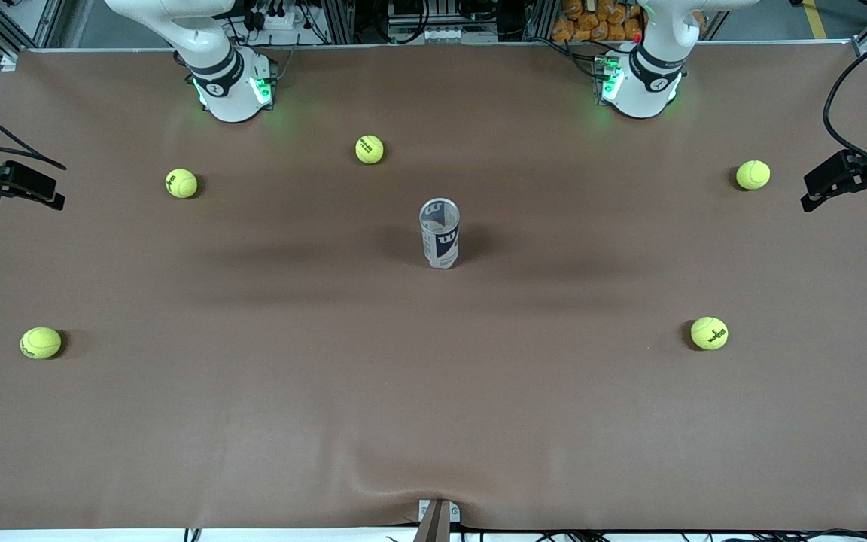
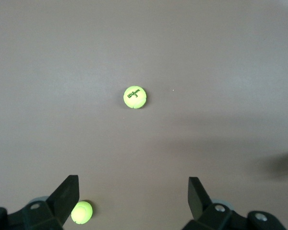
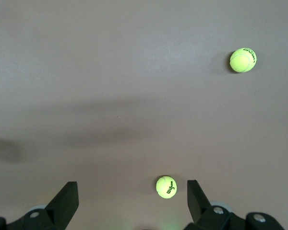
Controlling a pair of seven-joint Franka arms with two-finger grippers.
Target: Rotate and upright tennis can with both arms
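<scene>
The tennis can (image 1: 440, 232) stands upright on its base in the middle of the brown table, open rim up, its white and navy label facing the front camera. It shows in neither wrist view. Both grippers show at the edges of the front view; the arms' lower links rise from the green-lit bases (image 1: 234, 89) (image 1: 638, 83). My left gripper (image 2: 133, 181) is open and empty, high over the bare table near a tennis ball (image 2: 135, 97). My right gripper (image 3: 132, 184) is open and empty, high over the table, with a tennis ball (image 3: 166, 187) below it.
Several tennis balls lie scattered round the can: two (image 1: 181, 183) (image 1: 369, 149) near the right arm's base, one (image 1: 752, 175) toward the left arm's end, and two (image 1: 41, 342) (image 1: 709, 333) nearer the front camera. My black grippers hang at the table's ends.
</scene>
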